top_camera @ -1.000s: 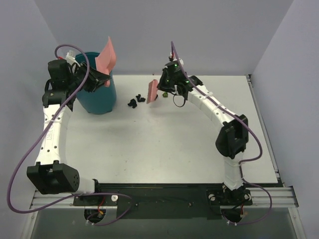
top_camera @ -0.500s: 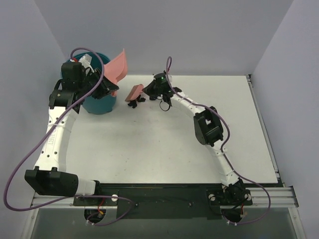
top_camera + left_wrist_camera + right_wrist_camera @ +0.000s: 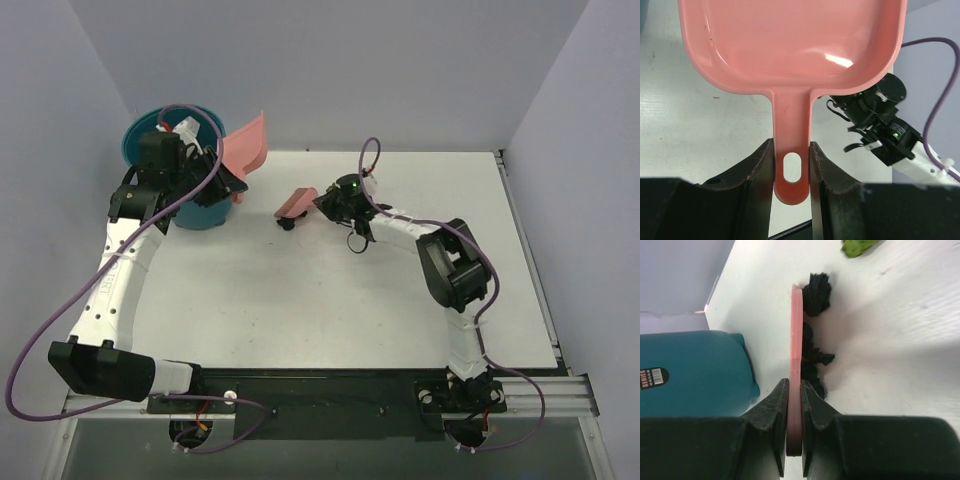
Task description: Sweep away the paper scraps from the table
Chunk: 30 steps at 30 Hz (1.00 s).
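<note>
My left gripper (image 3: 218, 182) is shut on the handle of the pink dustpan (image 3: 248, 146) and holds it in the air beside the bucket. In the left wrist view the pan (image 3: 790, 45) is empty and its handle sits between the fingers of my left gripper (image 3: 792, 167). My right gripper (image 3: 322, 200) is shut on the pink brush (image 3: 295, 203), which stands on the table (image 3: 300, 300). Black paper scraps (image 3: 288, 223) lie against the brush. In the right wrist view my right gripper (image 3: 795, 390) grips the brush (image 3: 796, 335), the black scraps (image 3: 814, 360) lie right of it, and a green scrap (image 3: 857, 246) lies farther off.
The teal bucket (image 3: 140, 138) stands at the table's back left corner, behind my left arm, and it shows left of the brush in the right wrist view (image 3: 690, 370). Grey-lilac walls enclose the table. The right arm's wrist (image 3: 880, 120) shows beyond the dustpan.
My left arm has swung the dustpan right, off the bucket and towards the brush. My right arm swept the brush left to the black scraps, then drew it back right and nearer.
</note>
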Motion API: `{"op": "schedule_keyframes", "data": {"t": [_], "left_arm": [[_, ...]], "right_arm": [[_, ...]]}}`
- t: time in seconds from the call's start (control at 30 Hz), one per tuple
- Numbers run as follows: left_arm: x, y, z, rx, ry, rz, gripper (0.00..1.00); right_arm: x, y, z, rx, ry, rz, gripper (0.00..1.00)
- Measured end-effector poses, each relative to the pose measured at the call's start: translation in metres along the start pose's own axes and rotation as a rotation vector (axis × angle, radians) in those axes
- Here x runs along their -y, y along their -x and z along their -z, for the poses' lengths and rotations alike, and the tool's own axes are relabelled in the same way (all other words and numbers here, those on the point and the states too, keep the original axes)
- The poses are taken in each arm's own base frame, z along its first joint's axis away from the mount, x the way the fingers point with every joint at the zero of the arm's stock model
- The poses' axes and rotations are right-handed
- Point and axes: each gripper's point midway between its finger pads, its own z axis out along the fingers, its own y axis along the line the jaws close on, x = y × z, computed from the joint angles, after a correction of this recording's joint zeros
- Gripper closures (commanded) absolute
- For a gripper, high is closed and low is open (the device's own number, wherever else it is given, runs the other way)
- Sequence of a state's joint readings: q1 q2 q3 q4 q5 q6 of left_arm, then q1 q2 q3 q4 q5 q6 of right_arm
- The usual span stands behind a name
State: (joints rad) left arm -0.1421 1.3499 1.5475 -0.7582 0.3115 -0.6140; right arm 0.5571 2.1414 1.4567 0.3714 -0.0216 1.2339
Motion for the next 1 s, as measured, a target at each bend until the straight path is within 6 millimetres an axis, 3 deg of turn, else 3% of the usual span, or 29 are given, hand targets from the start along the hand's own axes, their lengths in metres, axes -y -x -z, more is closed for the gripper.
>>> {"op": "schedule_keyframes", "data": {"t": [0.13, 0.33, 0.47, 0.6, 0.8, 0.9, 1.0], "left_arm": [[0.002, -0.008, -0.003, -0.017, 0.004, -0.016, 1.00], [0.002, -0.014, -0.006, -0.026, 0.012, -0.032, 1.00], [0.002, -0.016, -0.008, -0.025, 0.021, -0.049, 1.00], [0.003, -0.019, -0.009, -0.025, 0.028, -0.062, 1.00], [-0.002, -0.021, -0.009, -0.027, 0.056, -0.082, 1.00], [-0.004, -0.026, -0.009, -0.038, 0.076, -0.098, 1.00], [-0.006, -0.034, -0.008, -0.060, 0.099, -0.124, 1.00]], "right_arm": [[0.021, 0.020, 0.038, 0.059, -0.015, -0.012, 1.00], [0.072, 0.030, 0.087, 0.112, -0.070, -0.024, 1.00], [0.079, 0.038, 0.111, 0.132, -0.065, -0.021, 1.00], [0.054, 0.049, 0.116, 0.140, -0.022, 0.004, 1.00], [-0.036, 0.083, 0.106, 0.189, 0.131, 0.011, 1.00], [-0.075, 0.102, 0.088, 0.222, 0.205, -0.019, 1.00], [-0.080, 0.116, 0.056, 0.240, 0.212, -0.065, 1.00]]}}
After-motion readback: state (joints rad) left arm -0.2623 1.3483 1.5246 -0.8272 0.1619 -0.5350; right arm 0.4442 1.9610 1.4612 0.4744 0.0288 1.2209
